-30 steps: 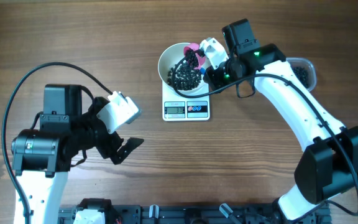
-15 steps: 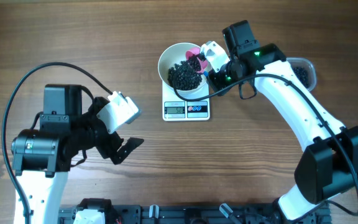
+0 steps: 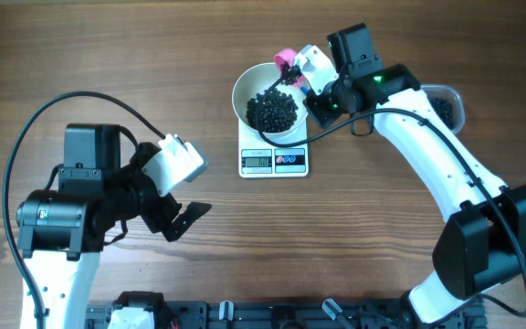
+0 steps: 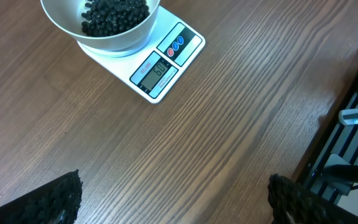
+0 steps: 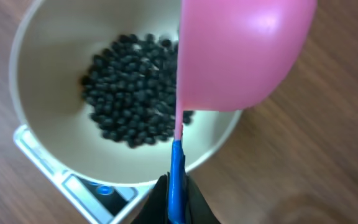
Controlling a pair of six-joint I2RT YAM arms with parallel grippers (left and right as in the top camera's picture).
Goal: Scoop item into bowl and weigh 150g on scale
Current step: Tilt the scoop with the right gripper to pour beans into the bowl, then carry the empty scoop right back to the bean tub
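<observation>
The white bowl stands on the white scale and holds a pile of black beads. My right gripper is shut on the blue handle of a pink scoop, which hangs tipped on its side over the bowl's far right rim. In the right wrist view the scoop covers part of the bowl and its beads. My left gripper stands open and holds nothing over bare table at the left; its wrist view shows the bowl, the beads and the scale ahead.
A clear plastic tub with more black beads sits at the right, partly behind my right arm. A black rail runs along the table's near edge, seen also as the rail in the left wrist view.
The pink scoop has moved back toward the bowl's far rim. The beads it carried now lie in the bowl. The left arm has not moved.
</observation>
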